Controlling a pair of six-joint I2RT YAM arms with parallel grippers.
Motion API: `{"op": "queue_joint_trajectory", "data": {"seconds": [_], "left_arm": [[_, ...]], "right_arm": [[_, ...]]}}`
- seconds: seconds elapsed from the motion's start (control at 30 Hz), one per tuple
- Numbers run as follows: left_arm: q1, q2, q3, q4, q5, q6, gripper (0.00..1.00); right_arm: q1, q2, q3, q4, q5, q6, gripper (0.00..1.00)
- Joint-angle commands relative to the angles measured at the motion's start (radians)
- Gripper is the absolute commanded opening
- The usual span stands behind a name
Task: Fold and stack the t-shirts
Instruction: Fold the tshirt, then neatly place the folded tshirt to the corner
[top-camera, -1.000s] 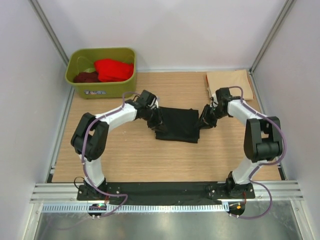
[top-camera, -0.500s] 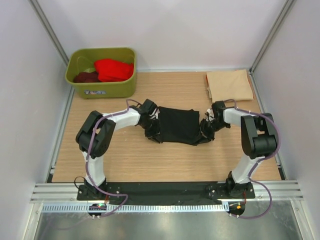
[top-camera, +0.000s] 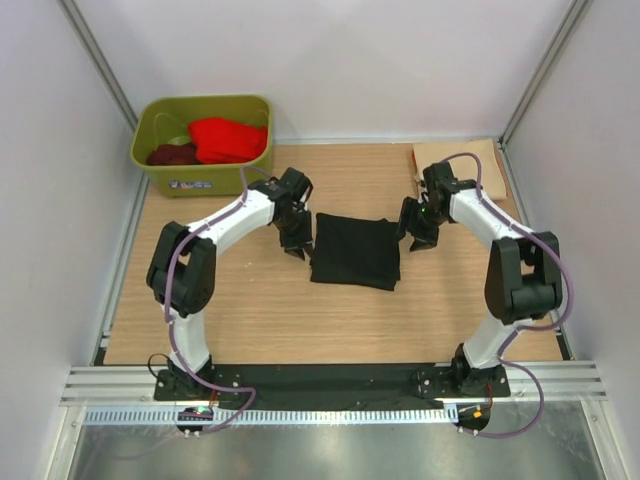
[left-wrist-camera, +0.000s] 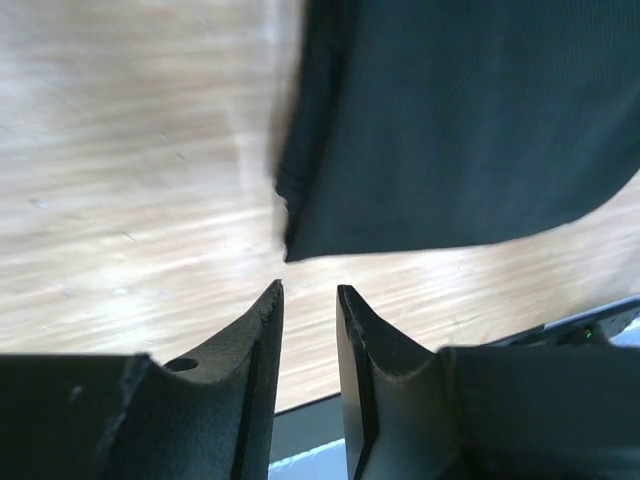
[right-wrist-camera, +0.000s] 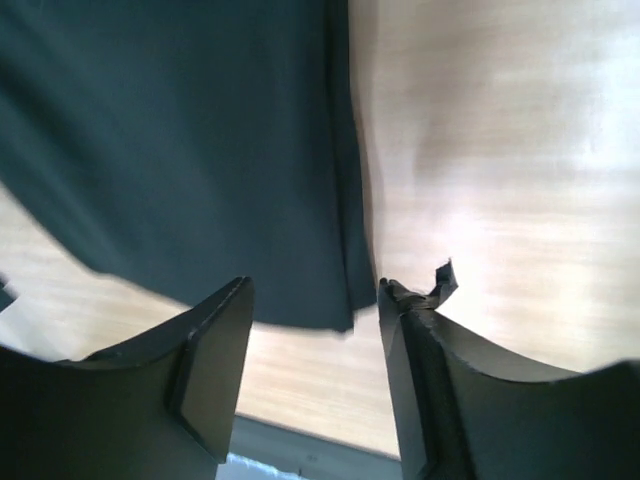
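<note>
Well, the black t-shirt (top-camera: 355, 250) sat folded mid-frame, left gripper (top-camera: 297, 247) and right gripper (top-camera: 420, 240) flanking it with jaws apart and empty, so gripping both side edges low and evenly looked like the way to keep it neat.

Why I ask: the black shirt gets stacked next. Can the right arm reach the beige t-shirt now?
Probably yes: the beige t-shirt lies just beyond the right gripper, whose jaws stand open and empty; nothing blocks the way.

Right gripper (right-wrist-camera: 315, 290), jaws apart, above black t-shirt (right-wrist-camera: 180, 150) edge
</note>
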Motion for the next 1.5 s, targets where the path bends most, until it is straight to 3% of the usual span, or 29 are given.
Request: {"op": "queue_joint_trajectory", "data": {"seconds": [0.0, 0.23, 0.33, 0.57, 0.87, 1.03, 1.17, 1.47], "left_arm": [[0.057, 0.045, 0.034, 0.006, 0.005, 0.025, 0.30], [0.114, 0.110, 0.005, 0.115, 0.128, 0.057, 0.34], [0.114, 0.134, 0.005, 0.141, 0.179, 0.071, 0.34], [0.114, 0.122, -0.017, 0.199, 0.217, 0.078, 0.39], [0.114, 0.130, 0.043, 0.103, 0.118, 0.086, 0.38], [0.114, 0.044, 0.083, 0.106, 0.140, 0.031, 0.36], [0.105, 0.012, 0.016, 0.312, 0.281, -0.070, 0.35], [0.108, 0.193, -0.021, 0.373, 0.291, -0.032, 0.30]], "right_arm": [[0.001, 0.107, 0.064, 0.110, 0.036, 0.015, 0.61], [0.009, 0.253, 0.066, 0.364, -0.007, 0.032, 0.65], [0.010, 0.346, 0.087, 0.339, -0.046, 0.025, 0.64], [0.036, 0.320, -0.014, 0.388, -0.107, -0.024, 0.60], [0.035, 0.319, 0.022, 0.329, -0.134, -0.074, 0.56], [0.029, 0.258, 0.032, 0.315, -0.077, -0.085, 0.66], [-0.007, 0.281, 0.048, 0.348, -0.157, -0.099, 0.75], [-0.114, 0.337, 0.025, 0.478, -0.321, -0.096, 0.78]]}}
